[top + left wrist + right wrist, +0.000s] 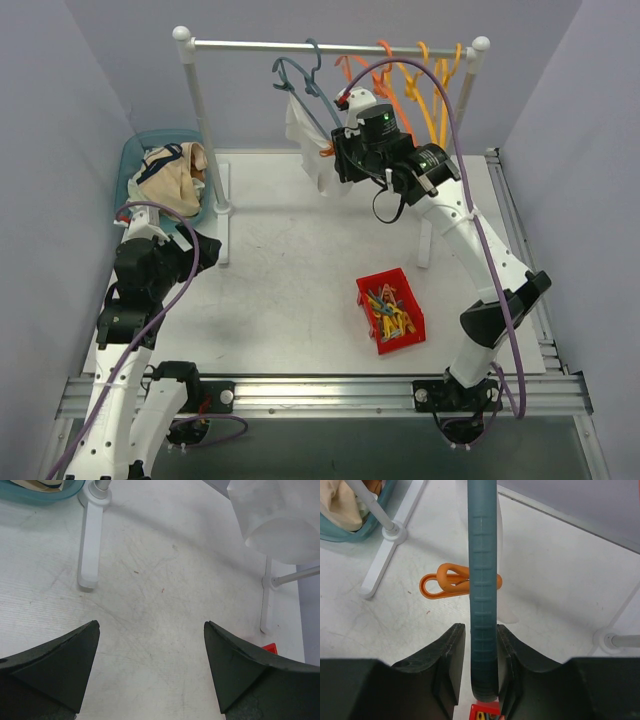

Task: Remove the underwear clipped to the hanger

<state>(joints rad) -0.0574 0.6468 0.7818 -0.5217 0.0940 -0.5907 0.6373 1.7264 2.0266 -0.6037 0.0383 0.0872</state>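
Note:
A white underwear (303,140) hangs from a teal hanger (296,78) on the rail, held there by an orange clip (326,152). My right gripper (338,160) is up at that hanger. In the right wrist view its fingers (451,650) stand on either side of the teal hanger (483,580), closing on its arm, with the orange clip (445,582) just beyond. The left gripper (150,630) hovers open over bare table, the white underwear (280,520) ahead to its right. A cream underwear with dark trim (170,175) lies in the teal basket (133,152).
Several orange hangers (420,80) hang at the right end of the rack rail (240,45). A red bin of clips (390,310) sits right of centre on the table. The rack's white foot (90,545) lies ahead of the left gripper.

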